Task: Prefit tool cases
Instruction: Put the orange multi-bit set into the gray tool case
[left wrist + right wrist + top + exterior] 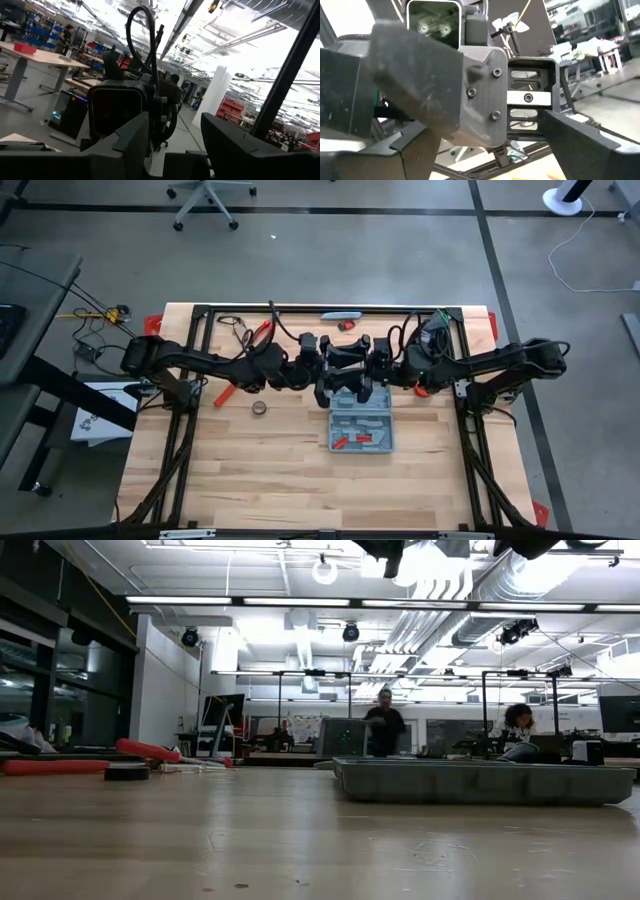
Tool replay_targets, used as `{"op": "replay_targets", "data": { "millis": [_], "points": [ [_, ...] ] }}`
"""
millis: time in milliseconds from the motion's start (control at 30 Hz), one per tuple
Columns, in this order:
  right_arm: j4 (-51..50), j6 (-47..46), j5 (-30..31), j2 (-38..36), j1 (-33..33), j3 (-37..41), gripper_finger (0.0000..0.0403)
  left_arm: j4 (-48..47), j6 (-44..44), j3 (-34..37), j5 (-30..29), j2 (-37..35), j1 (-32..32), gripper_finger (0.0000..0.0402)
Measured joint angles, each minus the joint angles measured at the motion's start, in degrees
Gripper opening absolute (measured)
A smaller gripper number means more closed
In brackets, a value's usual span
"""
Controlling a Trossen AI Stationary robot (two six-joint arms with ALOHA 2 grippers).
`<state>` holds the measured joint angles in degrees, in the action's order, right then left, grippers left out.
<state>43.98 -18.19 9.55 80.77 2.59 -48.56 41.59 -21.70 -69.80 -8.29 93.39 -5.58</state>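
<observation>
The left jaws (336,392) and the right jaws (372,394) face each other high above the far edge of the open tool case (361,431), both raised off the wooden surface (270,470). Both pairs stand apart and empty; in the left wrist view the two dark fingers (131,137) show a clear gap between them.

Both arms reach in level from the sides of the surface and meet over the case's far edge, wrists nearly touching.

The case lies flat, tray up, with two red-handled tools (352,440) resting in its slots. Left of the case a small dark ring (259,408) lies well apart, and a red tool (223,396) lies beyond it. The near side of the case has a wide stretch of bare wood.
</observation>
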Motion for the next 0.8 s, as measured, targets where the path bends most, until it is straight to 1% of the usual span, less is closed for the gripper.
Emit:
{"op": "replay_targets", "data": {
  "millis": [100, 267, 333, 400, 433, 500, 600, 700, 800],
  "points": [
    [-0.06, -0.30, -0.01, 0.02, 0.00, 0.00, 0.0334, 0.00, 0.10, 0.00, 0.31, 0.01, 0.02, 0.0172],
    [-1.60, -5.23, -0.11, -0.09, 0.00, 0.00, 0.0334, -0.49, -0.34, 0.03, 0.07, 0.01, -0.07, 0.0172],
    [-1.58, -7.32, -1.35, -0.12, 0.01, 0.00, 0.0334, -0.46, -0.41, 0.07, 0.27, -0.01, -0.11, 0.0172],
    [-2.64, -11.31, -2.26, -0.23, 0.00, -0.07, 0.0334, -1.21, -0.67, 0.13, 1.12, -0.53, -0.11, 0.0172],
    [-3.99, -13.59, -2.99, -0.61, -0.17, -0.15, 0.0334, -1.97, -0.99, 0.16, 2.09, -0.96, -0.11, 0.0172],
    [-7.05, -14.93, -6.76, -0.83, -0.89, -0.24, 0.0334, -4.63, -2.39, 0.22, 4.09, -2.02, -0.10, 0.0172],
    [-11.44, -16.39, -12.43, -1.01, -1.52, -0.35, 0.0335, -11.75, -5.06, 0.28, 6.23, -4.58, 0.34, 0.0172],
    [-20.06, -17.35, -16.31, -0.28, -0.94, 0.31, 0.0335, -18.69, -3.39, -0.17, 7.26, -8.81, 0.37, 0.0172],
    [-32.03, -14.70, -17.16, -0.59, -0.07, -0.48, 0.0335, -25.96, -0.65, -0.27, 7.18, -11.85, 0.07, 0.0172]
  ]
}}
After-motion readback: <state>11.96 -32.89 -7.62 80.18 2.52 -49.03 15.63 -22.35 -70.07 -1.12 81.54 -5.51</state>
